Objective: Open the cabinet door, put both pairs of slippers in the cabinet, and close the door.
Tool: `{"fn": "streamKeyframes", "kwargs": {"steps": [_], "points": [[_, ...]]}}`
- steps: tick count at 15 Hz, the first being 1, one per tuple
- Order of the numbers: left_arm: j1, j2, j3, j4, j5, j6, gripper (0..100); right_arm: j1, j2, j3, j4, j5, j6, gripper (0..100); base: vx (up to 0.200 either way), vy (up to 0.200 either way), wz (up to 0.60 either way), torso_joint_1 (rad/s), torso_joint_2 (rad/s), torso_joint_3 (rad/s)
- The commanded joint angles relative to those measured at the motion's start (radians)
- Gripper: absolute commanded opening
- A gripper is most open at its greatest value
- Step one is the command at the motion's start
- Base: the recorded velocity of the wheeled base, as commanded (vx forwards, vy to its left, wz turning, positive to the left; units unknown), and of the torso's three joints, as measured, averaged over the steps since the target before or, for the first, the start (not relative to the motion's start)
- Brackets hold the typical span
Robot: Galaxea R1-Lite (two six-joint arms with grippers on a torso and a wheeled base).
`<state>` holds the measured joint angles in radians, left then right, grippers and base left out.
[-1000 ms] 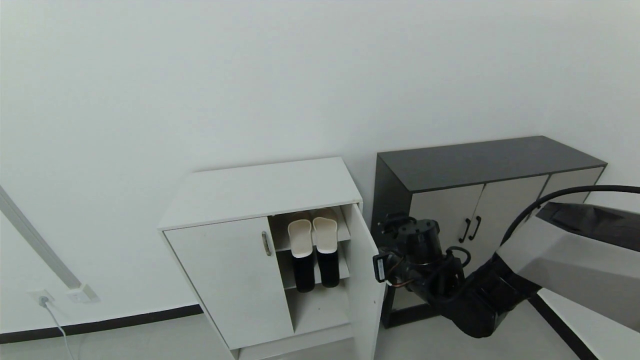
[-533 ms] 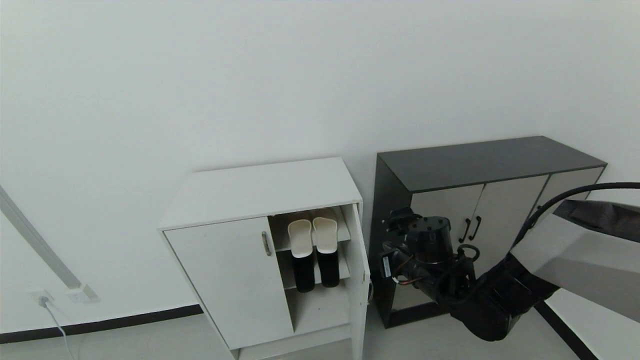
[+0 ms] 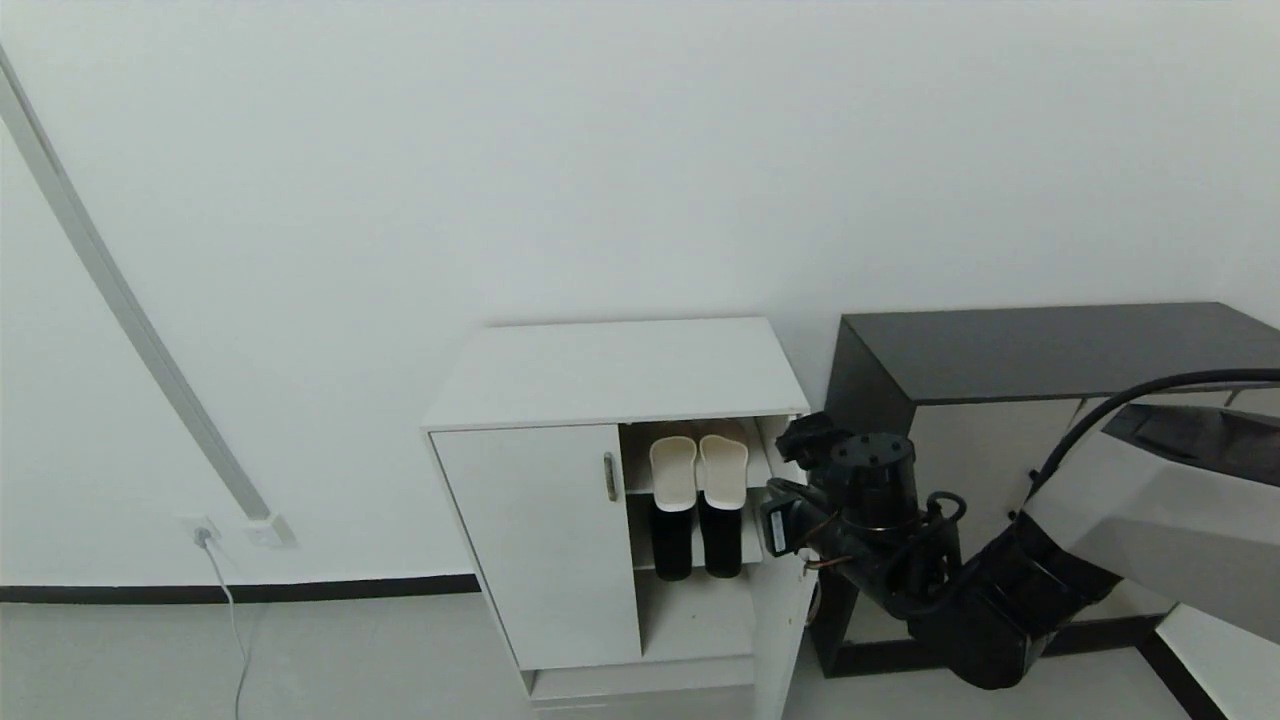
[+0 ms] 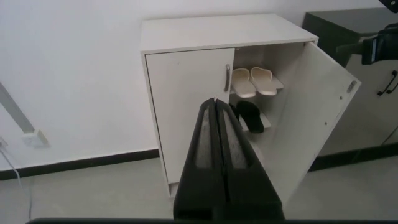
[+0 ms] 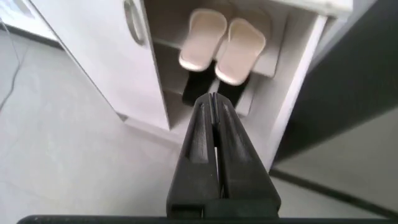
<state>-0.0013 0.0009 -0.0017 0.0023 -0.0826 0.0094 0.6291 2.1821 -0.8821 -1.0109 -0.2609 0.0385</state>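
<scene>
On my head feed the right arm [image 3: 1000,600] is matte black at the wrist. It has a round capped joint [image 3: 872,450] dotted with small screws, a boxy module [image 3: 775,528] with a pale edge on its left, and thin reddish wires [image 3: 822,565] looping beneath. Farther right it widens into a smooth pale grey shell [image 3: 1140,520] with a dark inset, and a black cable [image 3: 1150,383] arcs above. The left gripper [image 4: 215,101] and right gripper [image 5: 213,95] look alike: long black tapered fingers with glossy grey faces, meeting at a thin seam.
</scene>
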Motion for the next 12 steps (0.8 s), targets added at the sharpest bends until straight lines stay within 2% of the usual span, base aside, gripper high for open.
{"fn": "streamKeyframes", "kwargs": {"steps": [1, 7, 12], "points": [[0.001, 0.001, 0.0, 0.001, 0.0, 0.0, 0, -0.016, -0.004, 0.005, 0.005, -0.008, 0.0, 0, 0.0, 0.0, 0.0, 0.0, 0.0, 0.0], [0.001, 0.001, 0.0, 0.001, 0.0, 0.001, 0, -0.131, -0.116, 0.094, 0.129, -0.008, -0.02, 0, 0.0, 0.0, 0.0, 0.0, 0.0, 0.0], [0.001, 0.001, 0.0, 0.001, 0.0, 0.0, 0, -0.147, -0.088, 0.157, 0.126, -0.005, -0.022, 0, 0.2, 0.0, 0.0, -0.003, 0.0, 0.003]]}}
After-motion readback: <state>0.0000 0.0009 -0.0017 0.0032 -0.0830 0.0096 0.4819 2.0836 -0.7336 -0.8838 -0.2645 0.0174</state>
